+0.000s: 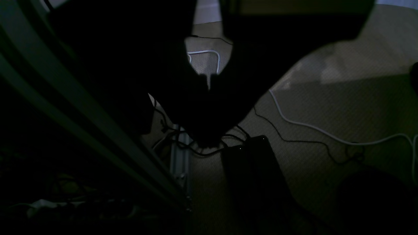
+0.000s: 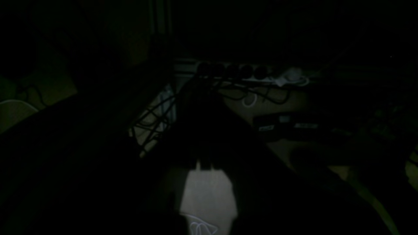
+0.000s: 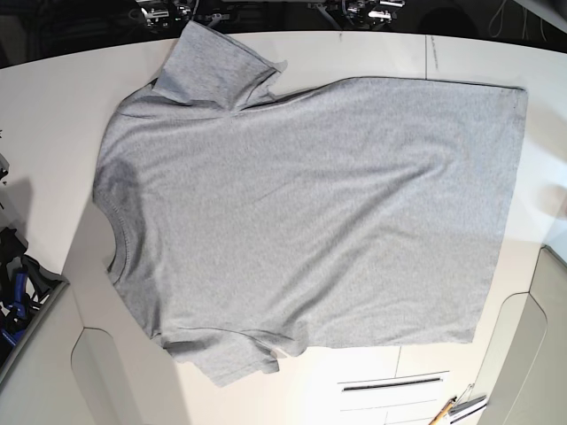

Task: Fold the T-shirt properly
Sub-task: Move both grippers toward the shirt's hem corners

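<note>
T-shirt (image 3: 310,217): grey, flat on white counter (image 3: 53,106), long axis crosswise, collar toward right pincer's side. Both pincers closed, empty, below counter level.

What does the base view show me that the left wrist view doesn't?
Only the base view shows the T-shirt, spread flat and plain side up on the white table, collar toward that view's left. Only the left wrist view shows the shut left gripper close up, hanging over carpet, with a white cable and a black box below. They share the left gripper: both arms' hardware appears at the top of the base view.
</note>
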